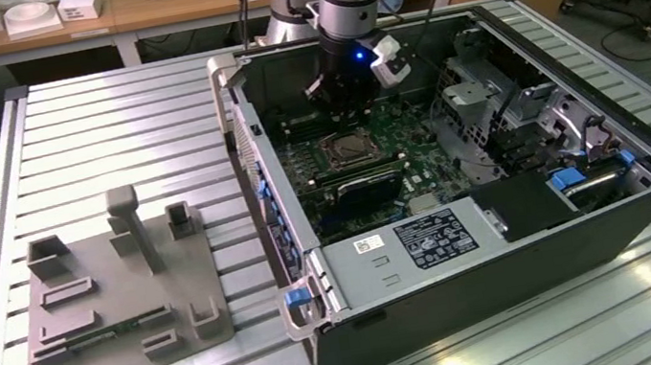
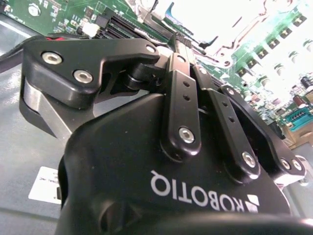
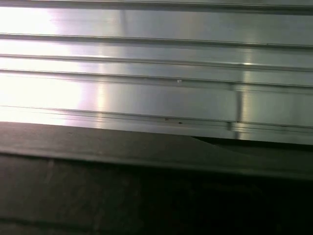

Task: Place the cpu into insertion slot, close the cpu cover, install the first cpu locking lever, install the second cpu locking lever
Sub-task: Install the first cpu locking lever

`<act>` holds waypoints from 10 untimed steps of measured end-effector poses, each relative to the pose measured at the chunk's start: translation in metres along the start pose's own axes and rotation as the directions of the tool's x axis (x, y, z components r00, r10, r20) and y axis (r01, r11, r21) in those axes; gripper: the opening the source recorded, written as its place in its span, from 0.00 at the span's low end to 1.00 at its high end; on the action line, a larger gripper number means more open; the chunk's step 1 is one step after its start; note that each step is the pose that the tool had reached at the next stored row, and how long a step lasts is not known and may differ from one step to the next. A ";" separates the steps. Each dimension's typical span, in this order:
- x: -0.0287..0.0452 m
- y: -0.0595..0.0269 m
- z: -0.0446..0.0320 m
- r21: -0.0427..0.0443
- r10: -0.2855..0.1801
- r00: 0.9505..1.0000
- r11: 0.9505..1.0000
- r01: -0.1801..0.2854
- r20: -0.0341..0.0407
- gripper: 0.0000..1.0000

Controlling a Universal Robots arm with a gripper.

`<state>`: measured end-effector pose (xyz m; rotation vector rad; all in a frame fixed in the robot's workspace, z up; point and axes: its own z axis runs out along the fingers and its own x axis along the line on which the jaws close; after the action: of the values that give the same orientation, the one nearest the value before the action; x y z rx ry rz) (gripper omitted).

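Hovering inside the open computer case (image 1: 542, 247), the gripper (image 1: 341, 108) has its fingers pinched together, with nothing visibly between them. Just below and beyond its tip sits the insertion slot (image 1: 350, 151), where the cpu cover (image 2: 222, 27) glares silver. That cover looks light, stiff, slick and hinged, best pressed on its frame edge, clear of the delicate window. Whether the cpu sits inside, I cannot tell.

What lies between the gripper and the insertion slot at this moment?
In the exterior view, a short stretch of green motherboard with small components lies between the gripper and the insertion slot; nothing else sits there.
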<state>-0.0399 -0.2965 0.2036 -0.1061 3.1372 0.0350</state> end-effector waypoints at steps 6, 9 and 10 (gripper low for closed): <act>0.0000 0.0000 0.0004 0.000 -0.001 1.000 1.000 0.001 -0.001 0.10; -0.0002 0.0000 0.0008 0.000 -0.001 1.000 1.000 0.001 -0.003 0.10; -0.0003 0.0001 0.0009 0.000 -0.001 1.000 1.000 0.001 -0.003 0.10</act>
<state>-0.0397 -0.2964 0.2026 -0.1075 3.1402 0.0351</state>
